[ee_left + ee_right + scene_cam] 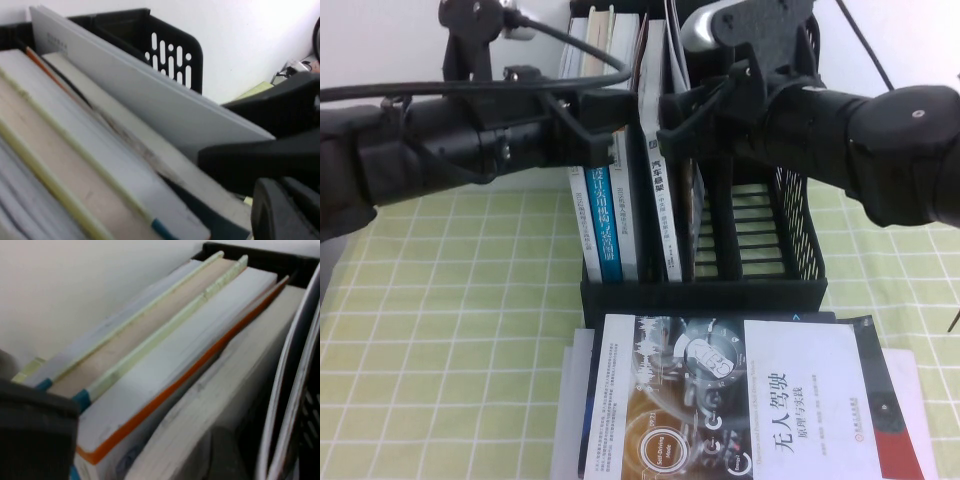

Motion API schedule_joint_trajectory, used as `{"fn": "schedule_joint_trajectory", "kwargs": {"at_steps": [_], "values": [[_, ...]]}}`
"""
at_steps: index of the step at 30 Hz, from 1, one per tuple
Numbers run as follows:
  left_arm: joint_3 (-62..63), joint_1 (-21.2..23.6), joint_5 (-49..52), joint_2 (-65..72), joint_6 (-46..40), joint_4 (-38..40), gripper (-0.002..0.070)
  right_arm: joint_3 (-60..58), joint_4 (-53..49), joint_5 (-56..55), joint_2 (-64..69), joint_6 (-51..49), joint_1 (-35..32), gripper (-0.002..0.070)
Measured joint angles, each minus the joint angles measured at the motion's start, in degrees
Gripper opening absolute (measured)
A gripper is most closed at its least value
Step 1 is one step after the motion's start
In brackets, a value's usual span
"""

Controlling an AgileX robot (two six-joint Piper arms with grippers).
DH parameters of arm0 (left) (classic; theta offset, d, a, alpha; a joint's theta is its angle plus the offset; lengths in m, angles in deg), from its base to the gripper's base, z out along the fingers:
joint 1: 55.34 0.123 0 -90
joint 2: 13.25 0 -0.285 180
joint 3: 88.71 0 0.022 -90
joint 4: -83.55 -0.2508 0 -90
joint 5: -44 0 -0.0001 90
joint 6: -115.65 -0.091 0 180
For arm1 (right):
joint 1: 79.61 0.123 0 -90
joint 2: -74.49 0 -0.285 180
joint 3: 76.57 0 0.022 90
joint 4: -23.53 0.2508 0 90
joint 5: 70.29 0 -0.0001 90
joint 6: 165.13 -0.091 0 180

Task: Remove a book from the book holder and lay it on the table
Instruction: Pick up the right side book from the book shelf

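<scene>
A black book holder point(790, 285) stands mid-table with several books upright in its left slots. My left gripper point(605, 150) reaches in from the left and is at the top of the blue-and-white books point(605, 220). It shows at the edge of the left wrist view point(285, 215), above the books' top edges point(75, 165). My right gripper point(670, 115) comes from the right and is at the top of a white-spined book point(665, 200). In the right wrist view it point(220, 455) lies against that thick book's grey page edge point(210, 395). Several books lie stacked flat in front of the holder.
The holder's right slots point(750, 230) hold no books. Thin white sheets point(287, 390) stand beside the thick book. The table wears a green checked cloth point(450, 330). A white wall is close behind the holder. Cables run along the left arm.
</scene>
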Motion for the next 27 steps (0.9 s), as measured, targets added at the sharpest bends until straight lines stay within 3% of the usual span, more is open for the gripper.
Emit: {"fn": "schedule_joint_trajectory", "kwargs": {"at_steps": [7, 12, 15, 21, 27], "values": [[2.82, -2.12, -1.02, 2.56, -0.10, -0.01, -0.0001, -0.10, 1.92, -0.26, 3.39, 0.00, -1.08, 0.0370], [3.21, -2.23, -0.56, 4.98, -0.21, 0.98, -0.0001, -0.10, 2.43, -0.26, 5.92, 0.00, -1.18, 0.0327], [3.29, -2.23, -0.66, 5.08, -0.21, 1.07, -0.0001, -0.20, 2.43, -0.26, 6.85, 0.00, -1.18, 0.0267], [3.42, -2.26, -0.66, 5.20, -0.21, -0.06, -0.0001, -0.20, 2.52, -0.05, 6.22, 1.39, -1.51, 0.0048], [3.65, -2.26, -0.15, 5.20, 1.85, -2.14, -0.0001, -0.20, 3.02, 2.16, -0.42, 2.27, -1.87, 0.0015]]}}
